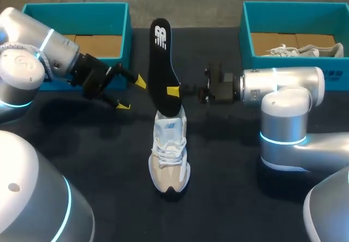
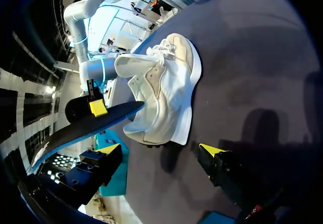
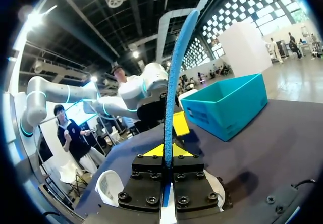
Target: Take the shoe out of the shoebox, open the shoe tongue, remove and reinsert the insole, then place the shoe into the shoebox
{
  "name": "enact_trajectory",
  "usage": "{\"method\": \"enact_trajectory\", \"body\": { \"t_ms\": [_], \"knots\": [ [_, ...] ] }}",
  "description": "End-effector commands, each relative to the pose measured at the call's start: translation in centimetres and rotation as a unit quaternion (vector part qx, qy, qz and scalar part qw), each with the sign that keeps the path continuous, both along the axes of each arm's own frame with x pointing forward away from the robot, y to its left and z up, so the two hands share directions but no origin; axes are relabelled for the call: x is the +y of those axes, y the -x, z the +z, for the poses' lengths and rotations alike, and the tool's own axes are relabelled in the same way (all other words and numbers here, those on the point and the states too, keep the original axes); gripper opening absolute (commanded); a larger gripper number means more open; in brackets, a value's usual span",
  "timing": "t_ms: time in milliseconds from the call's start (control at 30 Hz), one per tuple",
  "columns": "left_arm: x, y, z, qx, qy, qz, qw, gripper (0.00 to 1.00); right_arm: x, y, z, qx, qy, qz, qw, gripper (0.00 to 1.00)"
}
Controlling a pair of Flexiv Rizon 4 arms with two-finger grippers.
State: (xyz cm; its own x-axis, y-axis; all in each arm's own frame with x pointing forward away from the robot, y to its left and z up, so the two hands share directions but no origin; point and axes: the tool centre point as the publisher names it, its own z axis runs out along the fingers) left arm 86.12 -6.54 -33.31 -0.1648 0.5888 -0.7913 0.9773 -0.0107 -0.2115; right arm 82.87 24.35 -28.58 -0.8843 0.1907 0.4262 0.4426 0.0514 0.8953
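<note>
Pinching the black insole [image 1: 162,62] between its fingers, my right gripper [image 1: 173,91] sits at mid-frame, and the insole's lower end meets the heel opening of the white shoe [image 1: 170,155] lying on the table [image 1: 234,198] at lower centre. My left gripper [image 1: 131,94] hangs with its fingers spread just left of the insole, with one teal shoebox [image 1: 126,35] at upper left and another at upper right holding a second shoe [image 1: 300,50].
</note>
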Motion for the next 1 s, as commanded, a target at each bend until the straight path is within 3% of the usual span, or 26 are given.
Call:
{"method": "enact_trajectory", "body": {
  "t_ms": [33, 267, 633, 1000],
  "knots": [
    [-0.1, 0.0, 0.0, -0.001, -0.001, 0.001, 1.000, 1.00, 0.2, -0.1, -1.3, -0.005, -0.017, -0.016, 1.000, 0.00],
    [-0.2, 0.0, 0.0, 0.001, 0.000, -0.002, 1.000, 1.00, 0.0, -0.2, -1.9, -0.014, -0.022, -0.025, 0.999, 0.00],
    [-2.5, -0.8, -0.3, 0.016, 0.002, 0.012, 1.000, 1.00, -0.6, 0.1, -2.1, -0.027, -0.028, -0.035, 0.999, 0.00],
    [-2.3, -0.8, -0.9, 0.036, 0.007, 0.032, 0.999, 1.00, -0.5, 0.5, -2.5, -0.026, -0.022, -0.035, 0.999, 0.00]
  ]
}}
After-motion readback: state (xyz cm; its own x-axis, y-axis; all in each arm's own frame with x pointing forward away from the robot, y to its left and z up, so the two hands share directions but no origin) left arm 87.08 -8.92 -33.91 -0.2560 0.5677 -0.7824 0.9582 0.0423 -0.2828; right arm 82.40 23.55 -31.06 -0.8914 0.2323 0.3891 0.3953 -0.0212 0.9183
